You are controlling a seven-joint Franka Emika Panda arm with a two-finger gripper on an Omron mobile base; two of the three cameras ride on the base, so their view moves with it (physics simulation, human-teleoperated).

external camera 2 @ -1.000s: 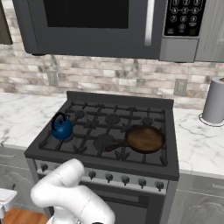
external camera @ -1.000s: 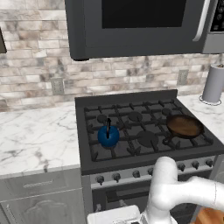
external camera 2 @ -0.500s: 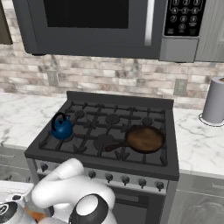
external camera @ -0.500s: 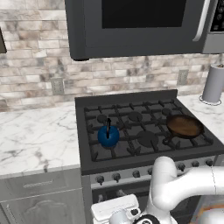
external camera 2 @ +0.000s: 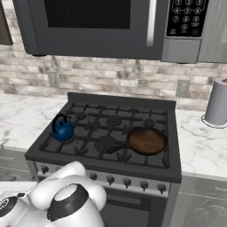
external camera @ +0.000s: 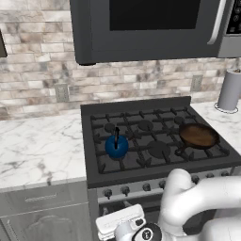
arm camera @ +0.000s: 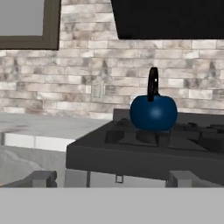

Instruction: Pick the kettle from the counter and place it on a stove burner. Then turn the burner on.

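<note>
The dark-blue kettle (external camera: 116, 146) (external camera 2: 62, 129) (arm camera: 153, 112) stands upright on the front-left stove burner, its black handle pointing up. A bare stove burner (external camera: 159, 149) (external camera 2: 104, 142) lies just to its right under the black grate. The white marble counter (external camera: 37, 146) (external camera 2: 17, 115) runs to the left of the stove. My gripper (arm camera: 113, 179) hangs low in front of the stove's front edge, well short of the kettle. It is open, its fingertips (arm camera: 43, 178) wide apart with nothing between them.
A brown frying pan (external camera: 198, 135) (external camera 2: 146, 141) sits on the right burners. A row of grey knobs (external camera: 125, 190) (external camera 2: 111, 179) lines the stove front. A grey paper towel roll stands on the right counter. The microwave (external camera: 150, 28) hangs over the stove.
My arm has moved, bringing the hand up further into view before the stove front. Kettle and pan have not moved.
</note>
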